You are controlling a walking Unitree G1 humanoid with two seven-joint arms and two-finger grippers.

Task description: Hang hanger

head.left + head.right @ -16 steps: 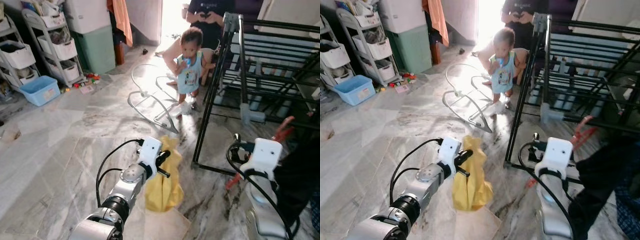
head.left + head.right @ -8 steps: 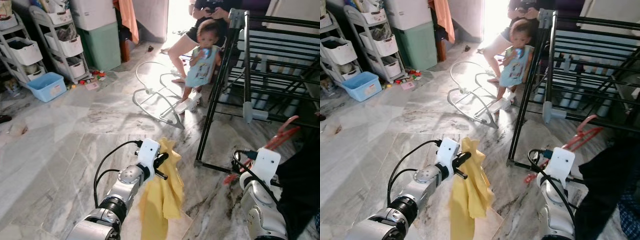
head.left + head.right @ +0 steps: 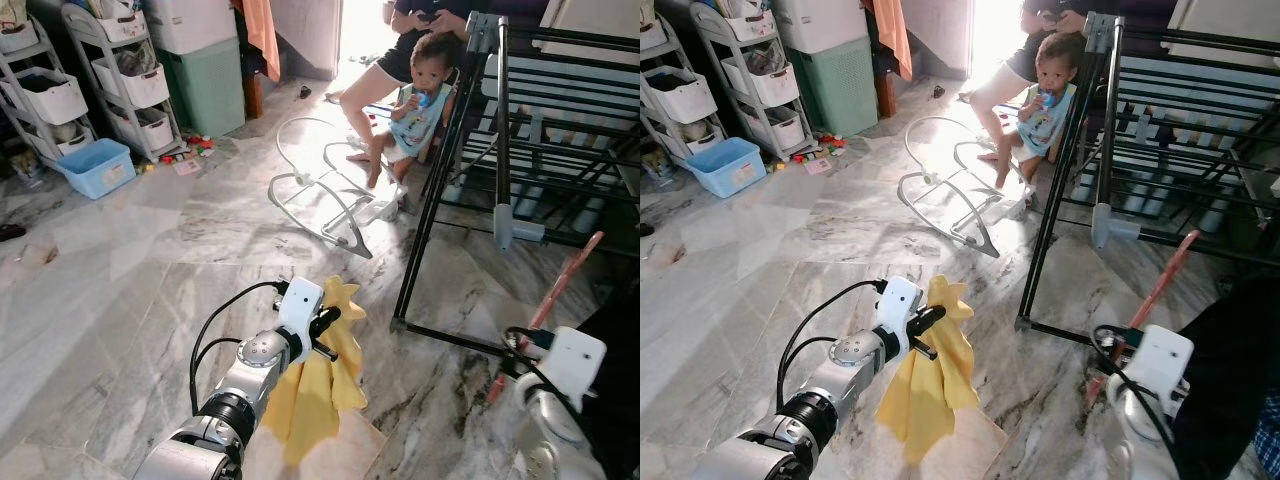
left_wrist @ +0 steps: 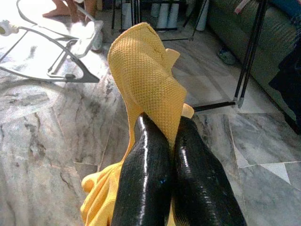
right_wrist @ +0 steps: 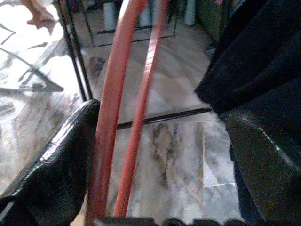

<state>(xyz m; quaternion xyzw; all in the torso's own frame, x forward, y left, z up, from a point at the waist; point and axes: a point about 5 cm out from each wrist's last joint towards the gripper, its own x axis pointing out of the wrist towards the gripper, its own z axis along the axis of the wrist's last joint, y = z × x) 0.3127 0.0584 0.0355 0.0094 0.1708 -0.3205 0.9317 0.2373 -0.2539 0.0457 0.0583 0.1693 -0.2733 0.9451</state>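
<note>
Hanger held low at lower right, rack rails ahead of it

The right gripper (image 5: 155, 155), jaws spread wide, has one finger against the red hanger (image 5: 115, 117); firm grip: cannot tell. The hanger's long axis slants up toward the black drying rack (image 3: 500, 120) at upper right, nearest this arm. At lower centre, the left gripper (image 4: 171, 141) jaws are clamped on a yellow cloth (image 3: 320, 385). A child (image 3: 415, 100) sits beside the rack.

Left hand (image 3: 931, 331) pinching yellow cloth (image 3: 928, 385) above marble floor (image 3: 770, 240), red hanger (image 3: 1148, 293) beside black rack (image 3: 1110, 120).
</note>
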